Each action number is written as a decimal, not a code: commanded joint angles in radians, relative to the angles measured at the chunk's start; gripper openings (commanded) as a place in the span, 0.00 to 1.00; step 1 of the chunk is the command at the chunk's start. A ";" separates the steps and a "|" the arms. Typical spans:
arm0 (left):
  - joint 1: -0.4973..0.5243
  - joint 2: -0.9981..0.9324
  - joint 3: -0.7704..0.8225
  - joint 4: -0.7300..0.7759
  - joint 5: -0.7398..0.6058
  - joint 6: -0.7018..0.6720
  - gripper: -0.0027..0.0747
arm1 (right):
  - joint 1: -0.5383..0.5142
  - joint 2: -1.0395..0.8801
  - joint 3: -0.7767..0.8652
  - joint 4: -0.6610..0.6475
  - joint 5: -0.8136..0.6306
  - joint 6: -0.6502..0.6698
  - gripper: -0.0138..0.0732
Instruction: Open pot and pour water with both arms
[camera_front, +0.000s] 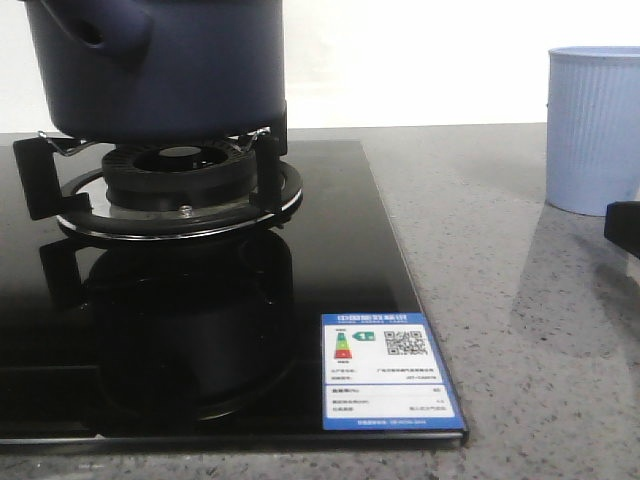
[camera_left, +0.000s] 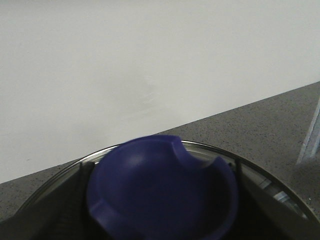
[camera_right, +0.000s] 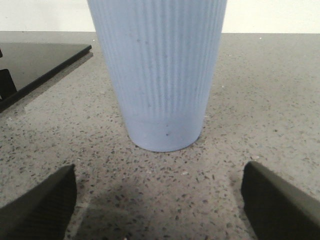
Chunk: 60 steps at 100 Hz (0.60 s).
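The pot (camera_front: 160, 65) is seated on the burner grate (camera_front: 170, 185) of the black glass hob (camera_front: 200, 330), at the far left of the grey counter (camera_front: 520, 330), with its stubby handle socket (camera_front: 92, 35) turned toward the front left. In the left wrist view a dark blue lid knob (camera_left: 162, 187) is seen directly in front of the camera, ringed by the lid's metal rim (camera_left: 210, 150), so the left gripper is judged to be level with the knob, with the knob between its fingers; whether they are spread or closed cannot be told. The light blue ribbed cup (camera_right: 157, 70) is stood upright on the counter, well apart from the pot and to its right. The right gripper (camera_right: 157, 200) is held wide, empty, with the cup straight ahead of the gap and not yet between the fingers (camera_right: 42, 205). The lid is therefore nearer the left arm, the cup nearer the right.
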<state>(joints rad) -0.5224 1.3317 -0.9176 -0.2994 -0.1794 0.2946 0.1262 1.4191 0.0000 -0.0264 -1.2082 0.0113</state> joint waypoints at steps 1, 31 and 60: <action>-0.009 -0.030 -0.039 0.005 -0.095 -0.009 0.70 | -0.007 -0.009 0.027 0.007 -0.109 0.023 0.86; 0.000 -0.098 -0.039 0.005 -0.095 -0.009 0.76 | -0.007 -0.009 0.027 0.013 -0.109 0.023 0.86; 0.093 -0.305 -0.039 0.007 -0.018 0.000 0.72 | -0.007 -0.009 0.027 0.013 -0.109 0.023 0.83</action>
<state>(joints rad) -0.4598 1.1011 -0.9196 -0.2994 -0.1669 0.2946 0.1262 1.4191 0.0000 -0.0225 -1.2082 0.0113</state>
